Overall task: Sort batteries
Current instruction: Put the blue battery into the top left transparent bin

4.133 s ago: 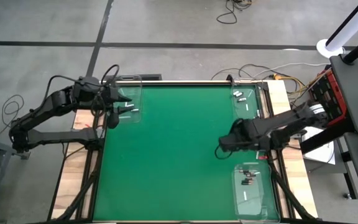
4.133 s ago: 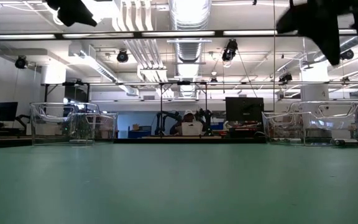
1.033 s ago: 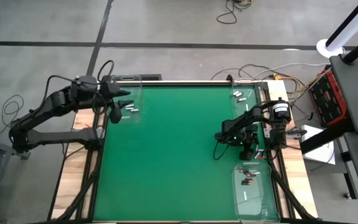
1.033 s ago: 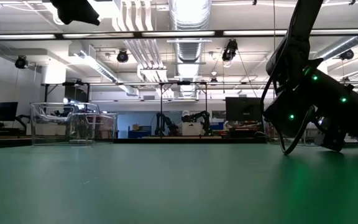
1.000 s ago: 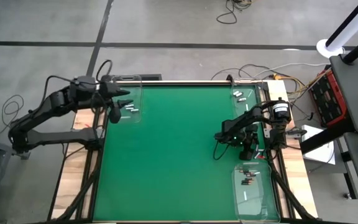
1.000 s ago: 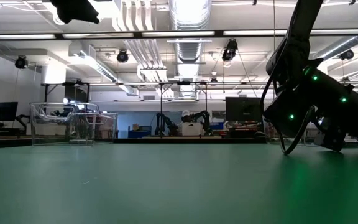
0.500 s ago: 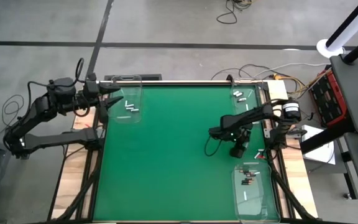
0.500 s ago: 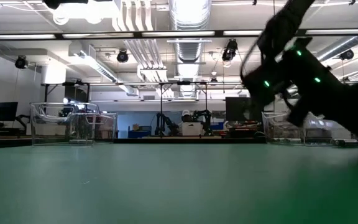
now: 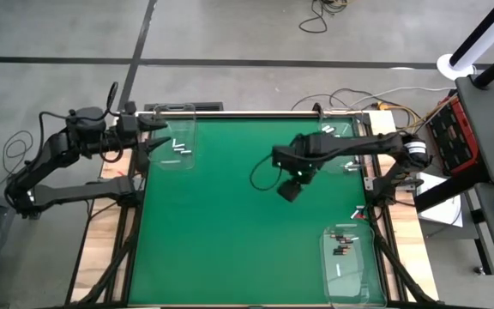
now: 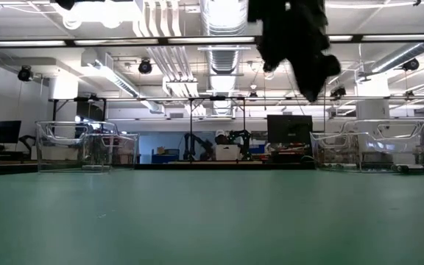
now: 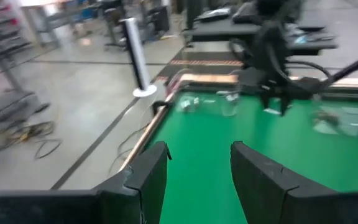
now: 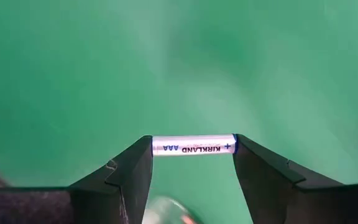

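My right gripper [image 9: 288,190] hangs over the middle-right of the green table [image 9: 221,240], shut on a whitish-silver AAA battery [image 12: 193,146]. In the low view this gripper [image 10: 294,44] is high above the table. My left gripper [image 9: 154,140] stands open at the table's far left edge, beside a clear tray [image 9: 178,129] holding a few whitish batteries [image 9: 179,148]; nothing is between its fingers [image 11: 148,177]. More batteries lie in the far right tray [image 9: 337,136], and dark ones [image 9: 343,249] in the near right tray. My right gripper pinches the battery endwise between its two fingertips, one on each end cap [image 12: 156,147]. The fingers come from above, pointing down, with the battery spanning the gap between them. It hangs level and clear of the table.
Three clear trays stand at the table's edges: far left [image 10: 87,147], far right [image 10: 370,151] and near right [image 9: 347,266]. A small whitish piece [image 9: 356,213] lies at the right edge. Cables and a white post [image 11: 138,59] lie beyond the far edge.
My right gripper has risen from low near the table's right edge and gone toward its left and far side, carrying the battery clear of the table. My left gripper has drawn back from over the far left tray toward the left edge and tipped up to level.
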